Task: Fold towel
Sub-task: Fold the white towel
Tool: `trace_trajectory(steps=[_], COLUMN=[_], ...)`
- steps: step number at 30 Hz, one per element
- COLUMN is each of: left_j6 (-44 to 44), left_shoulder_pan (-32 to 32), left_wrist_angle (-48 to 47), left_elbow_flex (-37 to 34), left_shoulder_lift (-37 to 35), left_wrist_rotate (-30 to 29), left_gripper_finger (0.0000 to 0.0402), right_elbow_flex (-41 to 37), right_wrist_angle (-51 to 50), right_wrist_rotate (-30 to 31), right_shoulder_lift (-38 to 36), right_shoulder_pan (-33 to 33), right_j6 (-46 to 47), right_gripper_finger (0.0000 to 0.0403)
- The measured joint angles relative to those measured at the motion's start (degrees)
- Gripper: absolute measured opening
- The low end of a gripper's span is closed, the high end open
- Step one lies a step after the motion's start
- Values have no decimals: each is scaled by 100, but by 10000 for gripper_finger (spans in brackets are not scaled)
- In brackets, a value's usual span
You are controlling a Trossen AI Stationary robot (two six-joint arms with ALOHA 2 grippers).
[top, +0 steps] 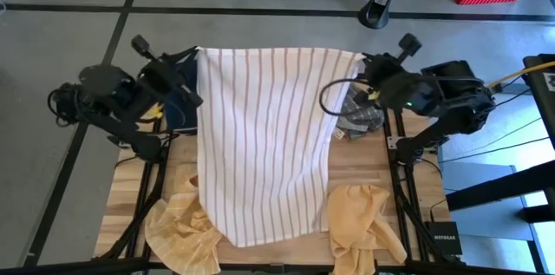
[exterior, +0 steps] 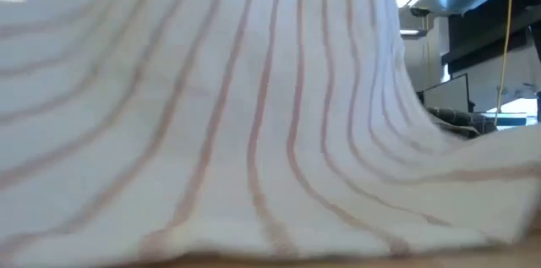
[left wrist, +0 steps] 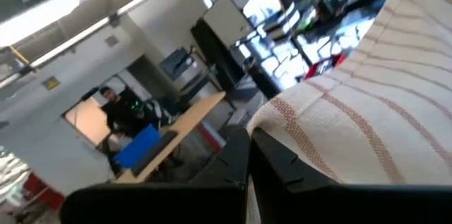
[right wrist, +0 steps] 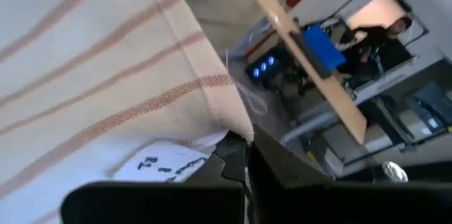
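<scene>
Left pincer [left wrist: 248,155]: fingers together, clamped on one far corner of the white cotton towel with thin red-brown stripes [top: 264,140]. Right pincer [right wrist: 247,159]: fingers likewise together, clamped on the opposite far corner, beside a white printed label [right wrist: 159,167] seen only in the right wrist view.

The high view shows the left pincer [top: 192,60] and right pincer [top: 362,68] holding the towel's far edge stretched between them, the cloth running down over the middle of the light wooden table [top: 364,158] to its near edge. Only this view shows two crumpled yellow cloths [top: 184,227] at the near corners, a dark blue object [top: 179,106] under the left arm and a grey patterned cloth [top: 360,114] under the right.

In the low view the towel [exterior: 254,116] fills nearly the whole picture.
</scene>
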Motion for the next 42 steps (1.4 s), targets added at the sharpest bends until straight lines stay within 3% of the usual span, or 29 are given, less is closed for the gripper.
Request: trace_trajectory(steps=[8, 20, 28, 35, 42], left_j6=[-1891, -5457, -7447, -8569, -9623], left_shoulder_pan=[111, 26, -532, -1242, -1937], left_wrist_angle=[-1855, -4119, -5815, -5918, -5452], left_elbow_flex=[-2, 0, -6, -540, -1498], left_shoulder_lift=[-57, -131, 19, 50, 93], left_wrist_rotate=[121, 2693, 2826, 3008, 3347], left_gripper_finger=[0, 0, 0, 0, 0], right_elbow_flex=[-1189, -3795, -5132, -5746, -5825], right_wrist_angle=[327, 2229, 3222, 3562, 3580], right_wrist_rotate=[-790, -2414, -3629, -4356, -4522], right_shoulder_lift=[-298, -1587, -1730, -1725, -1725], right_shoulder_pan=[-274, -267, -262, -213, 386], right_j6=[-4, -7, 158, 524, 897], right_gripper_finger=[7, 7, 7, 7, 7])
